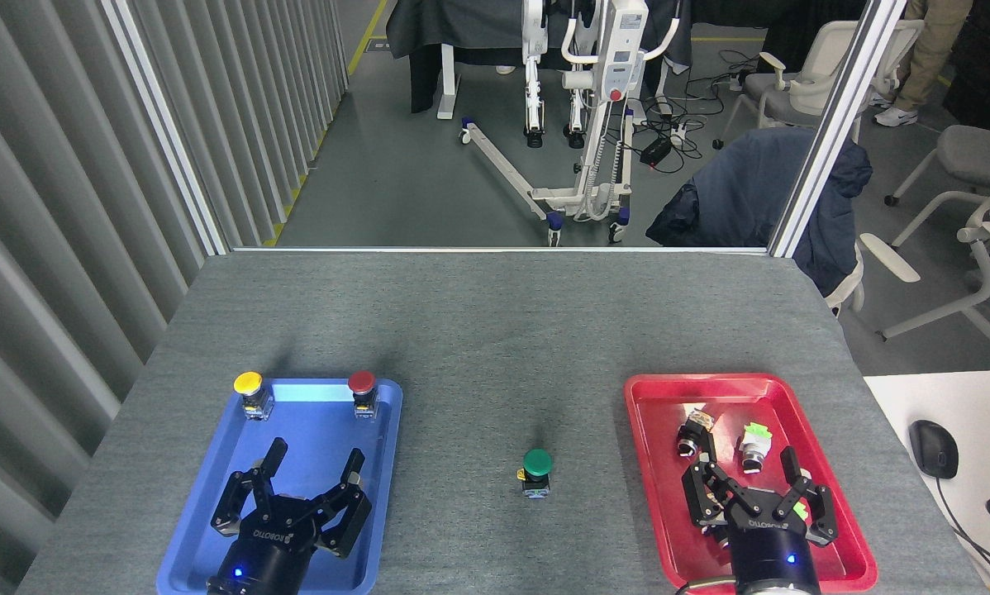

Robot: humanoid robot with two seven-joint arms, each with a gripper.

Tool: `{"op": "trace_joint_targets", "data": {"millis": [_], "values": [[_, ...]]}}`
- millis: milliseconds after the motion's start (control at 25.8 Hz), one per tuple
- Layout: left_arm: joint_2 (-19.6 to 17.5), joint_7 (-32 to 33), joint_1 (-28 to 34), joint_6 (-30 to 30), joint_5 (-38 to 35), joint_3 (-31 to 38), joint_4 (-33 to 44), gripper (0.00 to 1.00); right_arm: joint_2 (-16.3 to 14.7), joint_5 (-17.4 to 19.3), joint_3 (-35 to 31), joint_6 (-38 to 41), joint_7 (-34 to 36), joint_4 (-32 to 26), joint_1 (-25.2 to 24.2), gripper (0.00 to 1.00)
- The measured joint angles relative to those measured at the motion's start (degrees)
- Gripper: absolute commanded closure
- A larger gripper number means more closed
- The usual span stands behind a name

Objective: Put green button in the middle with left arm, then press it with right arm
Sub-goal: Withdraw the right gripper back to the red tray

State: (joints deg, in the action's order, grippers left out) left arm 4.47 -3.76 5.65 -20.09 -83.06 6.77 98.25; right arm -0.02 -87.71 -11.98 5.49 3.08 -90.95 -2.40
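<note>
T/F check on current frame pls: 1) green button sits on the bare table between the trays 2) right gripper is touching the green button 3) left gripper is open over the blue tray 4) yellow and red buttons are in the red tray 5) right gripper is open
1) True. The green button stands on the grey table, between the blue tray and the red tray.
2) False. The right gripper hangs over the red tray, clear of the button.
3) True. The left gripper is open there.
4) False. The yellow button and red button stand at the blue tray's far edge.
5) True.
</note>
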Motion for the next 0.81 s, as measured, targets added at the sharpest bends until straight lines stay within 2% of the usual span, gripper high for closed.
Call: {"op": "trace_joint_targets", "data": {"millis": [464, 812], "values": [[-0.55, -0.03, 0.0, 0.03, -0.11, 0.07, -0.19, 0.02, -0.62, 0.08, 0.62, 0.45, -2.91, 0.03, -0.47, 0.01], [-0.73, 0.1, 0.04, 0.07, -0.59, 0.01, -0.44, 0.02, -0.64, -0.15, 1.36, 0.49, -3.66, -3.21, -2.47, 0.01]]}}
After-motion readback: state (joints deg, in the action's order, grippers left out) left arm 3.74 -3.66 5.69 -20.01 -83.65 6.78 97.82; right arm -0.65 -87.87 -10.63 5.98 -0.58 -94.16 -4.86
